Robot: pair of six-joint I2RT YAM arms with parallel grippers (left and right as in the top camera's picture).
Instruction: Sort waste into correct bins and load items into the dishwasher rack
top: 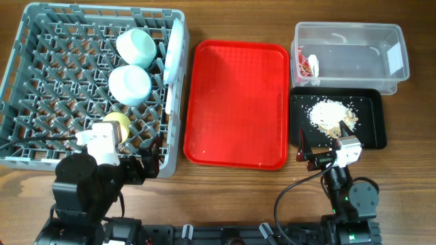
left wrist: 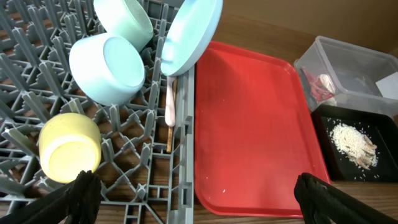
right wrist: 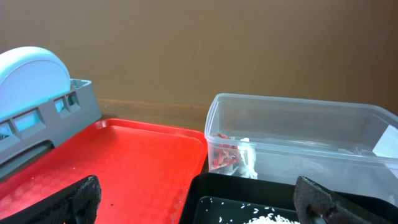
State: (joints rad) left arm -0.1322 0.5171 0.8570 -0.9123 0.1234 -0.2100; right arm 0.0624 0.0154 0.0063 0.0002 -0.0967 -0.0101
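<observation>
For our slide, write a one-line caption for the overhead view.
Bowls, cup and plate loaded in the grey rack; wrapper in the clear tub, food scraps on the black tray.

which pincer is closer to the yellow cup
Left. The left pincer hangs open at the rack's near corner, just beside the yellow cup. The right pincer is across the red tray, over the black tray's near edge.

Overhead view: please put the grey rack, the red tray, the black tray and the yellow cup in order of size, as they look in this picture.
From largest to smallest:
1. grey rack
2. red tray
3. black tray
4. yellow cup, clearly the smallest
</observation>
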